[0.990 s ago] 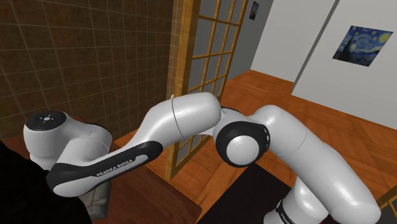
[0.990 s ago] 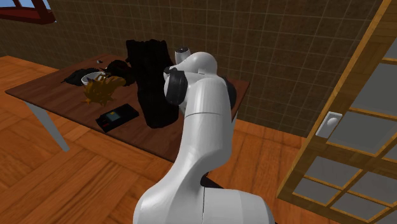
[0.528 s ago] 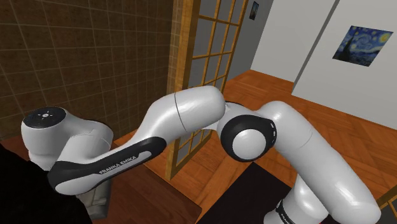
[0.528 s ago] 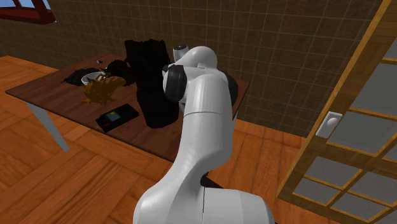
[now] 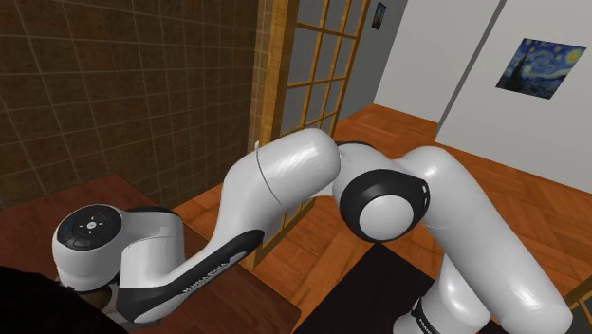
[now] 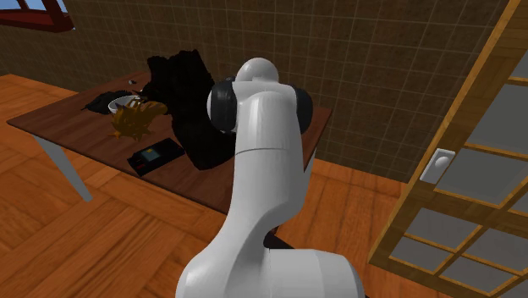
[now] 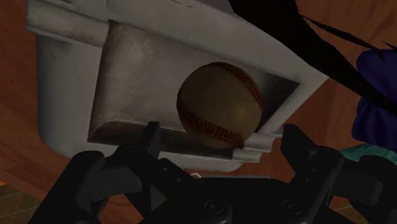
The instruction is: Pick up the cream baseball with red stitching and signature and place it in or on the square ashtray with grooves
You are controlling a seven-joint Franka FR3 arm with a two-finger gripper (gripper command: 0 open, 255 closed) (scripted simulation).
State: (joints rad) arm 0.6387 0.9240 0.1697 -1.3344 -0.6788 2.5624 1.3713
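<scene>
The all-black two-finger gripper (image 7: 223,127) hangs over a square, pale grey ashtray (image 7: 70,83) with a stepped rim and a dull, sunken basin. Its fingers (image 7: 153,135) stand well apart and clasp nothing. The cream-tan baseball with red stitching (image 7: 219,105) lies inside the ashtray's basin. It rests against the inner wall on the gripper's side, a little to one side of the basin's middle (no signature can be made out on the side that shows). Neither finger touches the baseball.

The ashtray sits on a dark brown wooden table (image 7: 19,137). Just past one of the ashtray's corners lie a black, ragged-edged shape (image 7: 299,32), a deep blue thing (image 7: 376,95) and a patch of teal (image 7: 356,153), none clear enough to name.

In the second exterior view the white Franka arm (image 6: 266,169) bends over the table's near long edge. A flat black handheld device (image 6: 156,155) lies close to that edge. A brown tangled heap with a white bowl-like piece (image 6: 131,117) sits nearer the far edge, and a bulky black mass (image 6: 190,93) stands beside it.

The shoulder view has the arm doubled low over the table. A brown tiled wall (image 5: 114,85) and a wooden lattice door (image 5: 313,76) stand behind it, and a starry-night print (image 5: 544,66) hangs on the pale wall beyond.
</scene>
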